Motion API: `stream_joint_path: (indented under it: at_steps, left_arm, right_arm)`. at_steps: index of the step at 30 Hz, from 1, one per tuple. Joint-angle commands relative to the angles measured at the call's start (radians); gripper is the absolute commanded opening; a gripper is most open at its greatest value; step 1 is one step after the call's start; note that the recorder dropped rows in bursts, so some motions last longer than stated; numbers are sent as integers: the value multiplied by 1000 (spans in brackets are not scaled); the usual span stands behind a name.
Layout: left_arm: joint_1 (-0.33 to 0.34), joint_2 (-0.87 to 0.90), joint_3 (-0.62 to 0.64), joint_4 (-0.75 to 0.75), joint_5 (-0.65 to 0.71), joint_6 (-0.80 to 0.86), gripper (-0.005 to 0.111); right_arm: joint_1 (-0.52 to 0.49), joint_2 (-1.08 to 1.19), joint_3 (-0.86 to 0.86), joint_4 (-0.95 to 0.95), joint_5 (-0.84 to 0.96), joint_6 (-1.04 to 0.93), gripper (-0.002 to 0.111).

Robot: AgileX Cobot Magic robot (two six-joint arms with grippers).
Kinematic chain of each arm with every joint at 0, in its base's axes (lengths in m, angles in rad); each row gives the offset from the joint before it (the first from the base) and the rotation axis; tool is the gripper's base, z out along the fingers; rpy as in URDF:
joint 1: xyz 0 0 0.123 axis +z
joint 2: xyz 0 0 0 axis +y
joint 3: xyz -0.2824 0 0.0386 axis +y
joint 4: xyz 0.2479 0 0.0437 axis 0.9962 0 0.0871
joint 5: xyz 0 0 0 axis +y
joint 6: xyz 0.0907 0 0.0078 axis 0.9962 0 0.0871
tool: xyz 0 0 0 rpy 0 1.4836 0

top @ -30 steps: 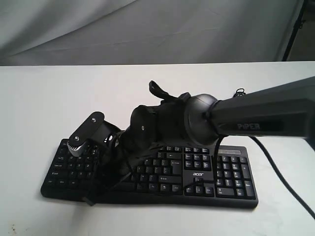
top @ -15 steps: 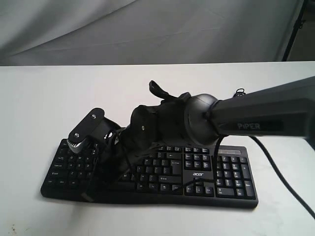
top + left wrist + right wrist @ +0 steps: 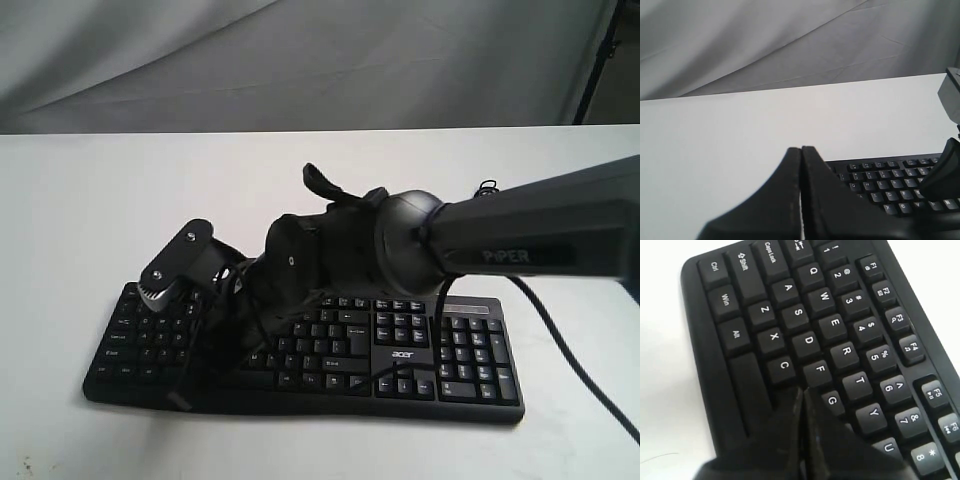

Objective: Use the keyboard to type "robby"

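The black keyboard (image 3: pixel 440 350) lies on the white table, near its front edge. My right arm reaches across it from the right, and my right gripper (image 3: pixel 203 362) hangs shut over the left letter keys. In the right wrist view the keyboard (image 3: pixel 845 352) fills the frame and the right gripper (image 3: pixel 802 390) has its tips between the C, F and G keys. I cannot tell whether they touch a key. My left gripper (image 3: pixel 801 148) is shut on nothing, just off the left end of the keyboard (image 3: pixel 890 186). It does not show in the exterior view.
The white table (image 3: pixel 120 200) ends at a grey cloth backdrop (image 3: pixel 300 60). A black cable (image 3: pixel 560 345) runs off to the right behind the keyboard. Loose cables hang from the right wrist (image 3: pixel 330 255) over the keys. Part of the right arm (image 3: pixel 940 175) shows in the left wrist view.
The right gripper has shifted slightly above the left letter keys. The keyboard has not moved.
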Motion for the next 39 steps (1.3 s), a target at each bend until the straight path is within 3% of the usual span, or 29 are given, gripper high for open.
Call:
stream_joint_path:
  at_steps: [1,39]
  left_arm:
    - [-6,-3,4,5,-5,-3,0]
    - [-6,-3,4,5,-5,-3,0]
  right_arm:
    - [-7,-4,-8,-14,-9,6,0]
    - [-7,29,-8,-66,-10,36,0]
